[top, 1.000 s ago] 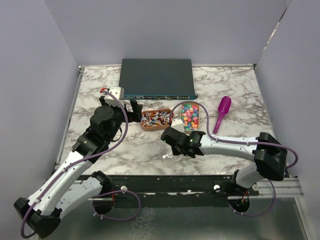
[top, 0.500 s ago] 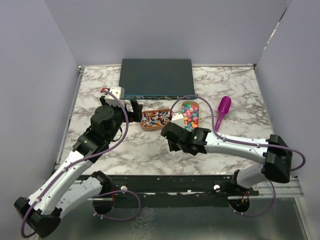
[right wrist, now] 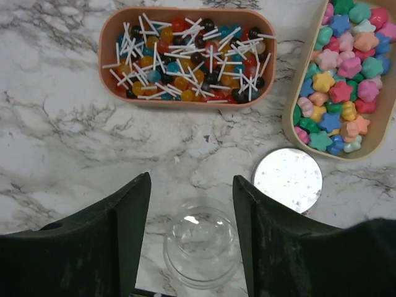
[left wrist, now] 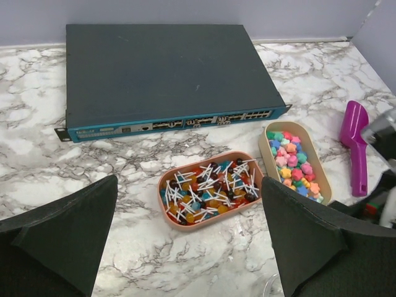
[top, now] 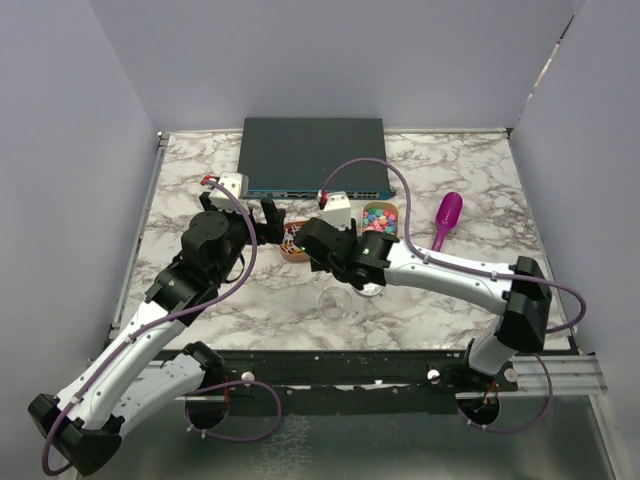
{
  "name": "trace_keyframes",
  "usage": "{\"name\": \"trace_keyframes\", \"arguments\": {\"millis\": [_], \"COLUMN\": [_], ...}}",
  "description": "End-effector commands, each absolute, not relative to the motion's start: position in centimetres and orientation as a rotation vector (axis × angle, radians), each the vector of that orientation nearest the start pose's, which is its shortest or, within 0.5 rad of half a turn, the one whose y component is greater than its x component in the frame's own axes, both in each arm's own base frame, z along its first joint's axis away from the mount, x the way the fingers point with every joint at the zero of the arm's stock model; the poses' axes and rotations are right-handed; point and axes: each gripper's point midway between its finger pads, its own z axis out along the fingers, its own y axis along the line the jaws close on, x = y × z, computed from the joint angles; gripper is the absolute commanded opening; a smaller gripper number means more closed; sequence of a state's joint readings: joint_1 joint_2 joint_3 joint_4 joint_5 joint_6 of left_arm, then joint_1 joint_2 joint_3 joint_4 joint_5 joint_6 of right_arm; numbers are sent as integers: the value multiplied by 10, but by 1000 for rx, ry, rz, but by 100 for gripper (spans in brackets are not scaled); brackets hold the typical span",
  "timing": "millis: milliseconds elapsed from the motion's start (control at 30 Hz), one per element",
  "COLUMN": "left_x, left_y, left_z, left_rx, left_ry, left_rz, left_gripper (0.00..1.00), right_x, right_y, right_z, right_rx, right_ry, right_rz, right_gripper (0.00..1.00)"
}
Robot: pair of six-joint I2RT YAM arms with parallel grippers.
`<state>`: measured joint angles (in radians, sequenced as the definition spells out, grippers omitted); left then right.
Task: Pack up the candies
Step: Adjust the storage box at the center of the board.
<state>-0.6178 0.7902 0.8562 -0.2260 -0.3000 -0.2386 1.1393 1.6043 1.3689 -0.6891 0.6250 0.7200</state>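
Observation:
The candies (right wrist: 343,74) are pastel star-shaped sweets filling a beige oval tray (left wrist: 267,148), also seen as candies (top: 378,218) in the top view. An empty clear glass jar (right wrist: 201,247) stands on the marble, and its round silver lid (right wrist: 286,179) lies flat just to its right. My right gripper (right wrist: 192,179) hangs open above the jar, one finger on each side, holding nothing. My left gripper (left wrist: 189,180) is wide open and empty, hovering short of a pink tray of lollipops (left wrist: 210,192). A purple scoop (top: 446,222) lies right of the candy tray.
A dark teal network switch (top: 312,155) sits at the back of the table. The pink lollipop tray (right wrist: 185,59) lies left of the candy tray, partly hidden by my right wrist in the top view. Grey walls enclose the table on three sides.
My right gripper's jaws have opened. Its wrist has swung left and away from the near edge, now covering part of the lollipop tray in the top view. The left arm has not moved.

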Motion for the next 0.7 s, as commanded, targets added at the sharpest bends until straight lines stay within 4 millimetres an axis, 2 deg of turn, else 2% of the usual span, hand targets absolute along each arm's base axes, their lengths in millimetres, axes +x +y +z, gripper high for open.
{"name": "trace_keyframes", "arguments": {"millis": [0,67,233,433,667], "left_x": [274,273,272,270,268], "left_y": [-145,-144,-141,-133,-102], "left_z": [311,312,316,321,329], "left_rx": [96,94,82,48,-78], "left_ry": [1707,1704,1690,1673,1638], "left_rz": [-391,-394,-393,-373,-274], "left_gripper": [99,99,99,99,99], "right_x": [260,264,267,272,281], "right_y": [322,328,346,348,351], "right_z": [170,167,154,127,106], "right_rx": [-19,57,256,445,566], "right_ry": [2249,2245,2280,2349,2373], "right_rz": [28,43,207,249,297], "right_gripper": [58,56,52,51,51]}}
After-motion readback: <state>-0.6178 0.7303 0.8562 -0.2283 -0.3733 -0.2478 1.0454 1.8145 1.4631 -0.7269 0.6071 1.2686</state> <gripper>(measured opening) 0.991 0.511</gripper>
